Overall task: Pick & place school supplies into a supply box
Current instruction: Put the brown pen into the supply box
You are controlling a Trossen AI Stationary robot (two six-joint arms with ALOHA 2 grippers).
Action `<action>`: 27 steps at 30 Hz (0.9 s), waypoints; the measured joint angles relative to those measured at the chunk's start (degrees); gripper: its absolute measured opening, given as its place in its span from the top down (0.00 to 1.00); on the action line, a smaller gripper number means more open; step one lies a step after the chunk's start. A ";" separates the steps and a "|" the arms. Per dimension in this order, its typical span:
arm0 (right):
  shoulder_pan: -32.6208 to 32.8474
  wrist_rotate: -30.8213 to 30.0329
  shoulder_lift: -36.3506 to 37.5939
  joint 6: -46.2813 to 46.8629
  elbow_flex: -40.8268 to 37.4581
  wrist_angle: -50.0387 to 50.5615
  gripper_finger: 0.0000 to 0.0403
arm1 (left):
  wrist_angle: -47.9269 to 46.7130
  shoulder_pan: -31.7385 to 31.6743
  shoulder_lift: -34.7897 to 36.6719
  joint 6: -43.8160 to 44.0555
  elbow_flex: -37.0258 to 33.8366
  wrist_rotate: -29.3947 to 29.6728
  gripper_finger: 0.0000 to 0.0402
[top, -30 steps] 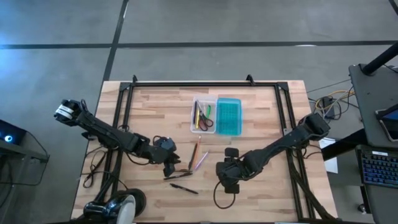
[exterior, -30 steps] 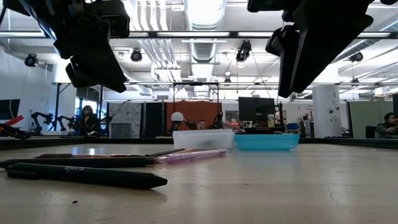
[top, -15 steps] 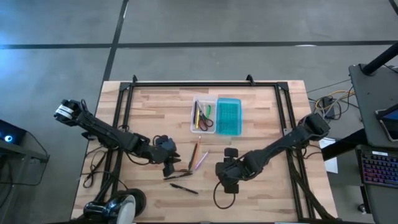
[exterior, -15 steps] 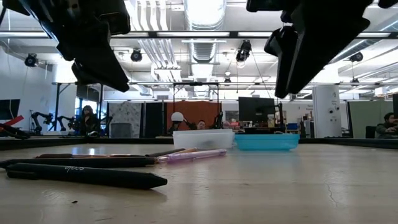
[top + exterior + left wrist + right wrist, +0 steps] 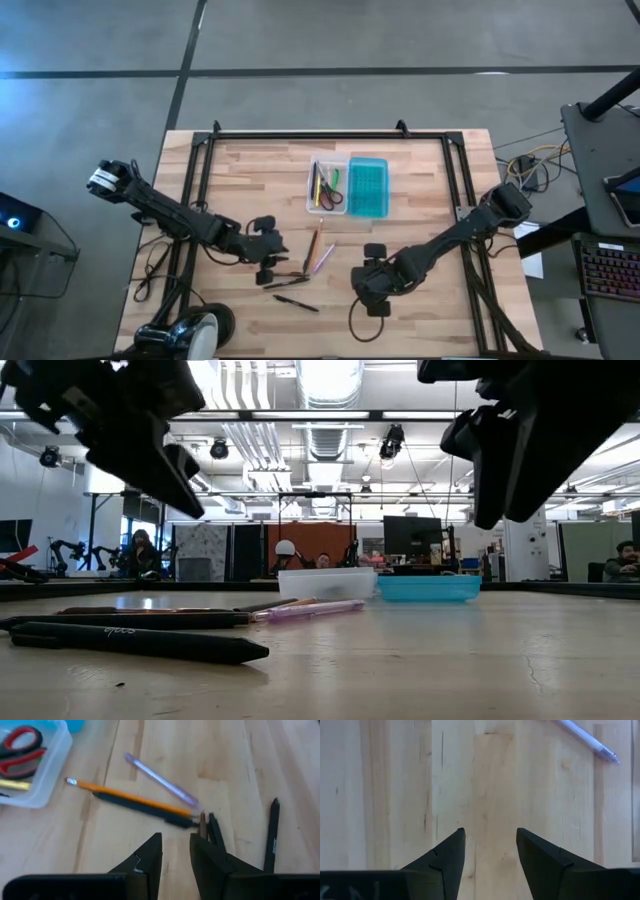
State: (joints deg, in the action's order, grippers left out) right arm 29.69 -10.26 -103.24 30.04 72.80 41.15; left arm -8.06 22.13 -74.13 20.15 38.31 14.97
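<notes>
The clear supply box (image 5: pixel 328 185) sits at the table's far middle, its teal ribbed lid (image 5: pixel 368 186) lying open to its right. Inside are red-handled scissors (image 5: pixel 19 751), a green marker and thin dark and yellow items. On the wood, nearer than the box, lie an orange pencil (image 5: pixel 127 797), a lilac pen (image 5: pixel 160 781) and dark pens (image 5: pixel 142 809) (image 5: pixel 297 303). My left gripper (image 5: pixel 175 845) hovers open, fingers narrowly apart, just left of the pens' near ends. My right gripper (image 5: pixel 489 837) hovers open over bare wood to the right of them.
A black metal frame (image 5: pixel 310 136) runs around the table's far and side edges. Bare wood lies between the loose pens and the box, and to the right of my right gripper. The low view shows both grippers raised above the tabletop, with a room and people far behind.
My left gripper has tipped, staying above the pens. My right gripper has drifted slightly toward the right and near edges. The supplies and the box have stayed put.
</notes>
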 joint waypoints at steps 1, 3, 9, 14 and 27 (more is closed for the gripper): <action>0.11 -0.02 0.00 0.00 -0.17 0.00 0.59 | 0.96 0.00 0.00 0.03 -0.78 -0.65 0.79; 0.42 -0.07 0.00 0.02 -0.51 0.01 0.59 | 1.60 0.15 0.00 0.80 -1.95 -1.25 0.79; 1.09 -0.11 0.00 1.49 -0.72 0.02 0.59 | 1.91 2.21 -1.04 2.34 -2.94 -6.00 0.79; 1.05 -0.15 0.00 4.80 -0.79 -0.02 0.59 | 3.57 4.18 -6.02 0.74 -2.26 -5.90 0.79; 1.09 -0.15 0.00 6.28 -0.83 -0.04 0.59 | 1.51 4.24 -19.10 0.37 4.15 -6.26 0.79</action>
State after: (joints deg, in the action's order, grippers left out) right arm 30.79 -10.41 -103.24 36.32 71.96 41.10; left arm -6.55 26.37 -93.23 20.51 42.46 8.72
